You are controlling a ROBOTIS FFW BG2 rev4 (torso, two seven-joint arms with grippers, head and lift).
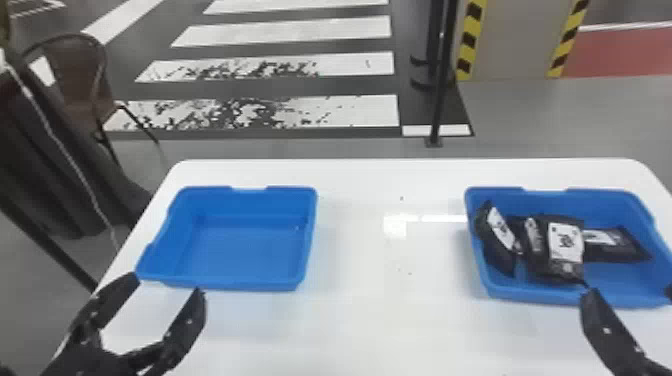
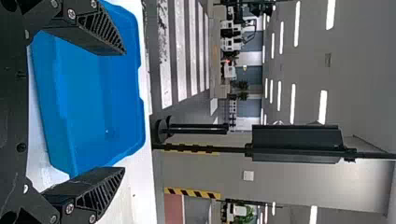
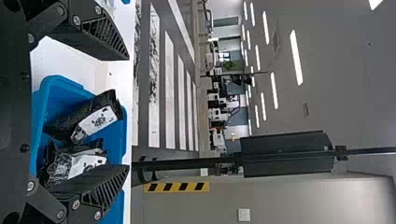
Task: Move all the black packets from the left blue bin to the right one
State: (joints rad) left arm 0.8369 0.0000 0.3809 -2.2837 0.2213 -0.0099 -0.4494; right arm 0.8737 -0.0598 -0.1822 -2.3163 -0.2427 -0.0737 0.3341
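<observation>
With fingers apart, the left gripper (image 1: 168, 283) is hovering near the left blue bin (image 1: 235, 284), while black packets (image 1: 565, 245) are lying inside the right blue bin (image 1: 540, 296) and the right gripper (image 1: 629, 291), fingers spread, is hovering near that bin.

Glossy white table (image 1: 360, 330)

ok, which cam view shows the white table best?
The head view. It has the widest stretch of white table, far corners included, with the left blue bin and right blue bin on it. The left wrist view gives parts beside the left one; the right wrist view, parts beside the right one.
</observation>
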